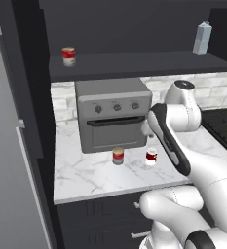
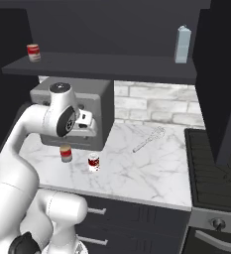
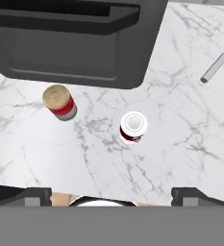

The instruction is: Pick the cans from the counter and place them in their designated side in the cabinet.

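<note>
1. The cabinet (image 1: 134, 29) is a dark wall unit spanning the top of both base views, with one long matte shelf board (image 2: 112, 67) under it. A third tin (image 1: 68, 56), red and white, stands upright on the shelf's left end, and a tall pale carton (image 2: 183, 44) stands near its right end.
2. The worktop (image 1: 85, 177) is a white marble slab with grey veining and dark drawer fronts (image 2: 137, 218) below it.
3. A grey toaster oven (image 1: 112, 114) sits at the back of the worktop, against the brick wall.
4. The white arm (image 2: 42, 124) bends over the worktop in front of the oven; the claw (image 3: 111, 194) looks down at a slant from above the slab. Only the two dark tips show, at the bottom corners of the hand view, set wide apart with nothing between them.
5. A metal whisk (image 2: 149, 140) lies flat on the marble, to the right of the oven and well apart from the tins.
6. The red can with the tan-yellow band (image 3: 59, 102) stands upright just in front of the oven door.
7. The red and white can (image 3: 133, 127) stands upright near it, to its right and slightly nearer the front edge of the worktop. The two do not touch.
</note>
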Controlling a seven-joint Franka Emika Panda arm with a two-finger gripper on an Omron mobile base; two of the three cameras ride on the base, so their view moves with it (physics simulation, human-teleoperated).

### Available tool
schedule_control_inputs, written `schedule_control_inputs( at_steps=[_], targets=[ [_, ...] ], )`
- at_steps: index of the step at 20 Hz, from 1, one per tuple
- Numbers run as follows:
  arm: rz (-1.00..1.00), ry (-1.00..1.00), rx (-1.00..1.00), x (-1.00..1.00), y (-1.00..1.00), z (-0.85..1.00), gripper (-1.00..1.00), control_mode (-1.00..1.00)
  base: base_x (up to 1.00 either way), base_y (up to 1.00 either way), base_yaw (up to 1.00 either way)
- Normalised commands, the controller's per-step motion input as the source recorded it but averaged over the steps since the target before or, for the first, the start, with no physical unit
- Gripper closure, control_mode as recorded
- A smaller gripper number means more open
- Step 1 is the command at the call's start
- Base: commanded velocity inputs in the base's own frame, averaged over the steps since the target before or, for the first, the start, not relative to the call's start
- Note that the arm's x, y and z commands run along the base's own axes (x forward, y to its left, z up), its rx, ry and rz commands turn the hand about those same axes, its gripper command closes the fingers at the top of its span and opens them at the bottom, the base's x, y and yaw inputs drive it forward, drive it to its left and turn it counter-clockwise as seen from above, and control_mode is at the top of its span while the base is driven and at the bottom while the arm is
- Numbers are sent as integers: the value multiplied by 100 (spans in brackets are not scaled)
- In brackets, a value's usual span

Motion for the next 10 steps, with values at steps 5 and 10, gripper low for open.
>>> schedule_control_inputs(
  at_steps=[5, 10],
  targets=[
    [3, -2, -1, 0, -15, -19, -100, -100, 0, 0, 0],
    [1, 0, 0, 0, -11, -21, -100, -100, 0, 0, 0]
  ],
)
